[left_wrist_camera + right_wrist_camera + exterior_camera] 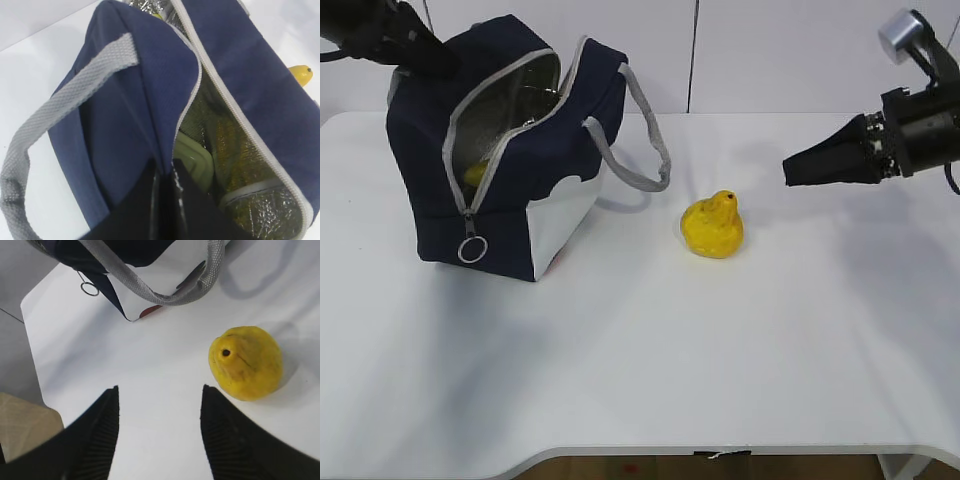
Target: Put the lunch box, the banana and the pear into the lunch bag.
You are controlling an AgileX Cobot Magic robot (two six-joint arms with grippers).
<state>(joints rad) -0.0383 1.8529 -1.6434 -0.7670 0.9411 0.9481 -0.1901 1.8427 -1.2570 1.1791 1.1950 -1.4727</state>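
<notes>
On the white tabletop (650, 340) we find the boxy navy-blue fabric lunch bag (505, 150) with white lower panels standing toward the far left corner, its grey zipper undone along the top and down one end, the ring pull (472, 249) hanging low. The silver foil lining (235, 165) shows through the opening. One grey webbing handle (640, 150) droops over the side that faces the tabletop's middle.

Inside the bag we see, in the left wrist view, a corner of the pale sage-green lid of the lunch box (195, 160), lying low against the foil. A patch of yellow (475, 175) shows through the zipper gap in the exterior view; we take it for the curved yellow banana, though little of it is visible.

The squat, lumpy yellow-orange pear (713, 226) sits upright on the tabletop near its middle, apart from the bag and outside it, stem end up.

The left gripper (165, 195) is at the bag's top edge on the far side, its jaws clenched on the navy fabric beside the zipper. In the exterior view only its dark arm shows, at the bag's upper left.

The right gripper (159, 435) hangs above the tabletop toward the right edge, jaws spread and holding nothing, the pear near them but untouched.
</notes>
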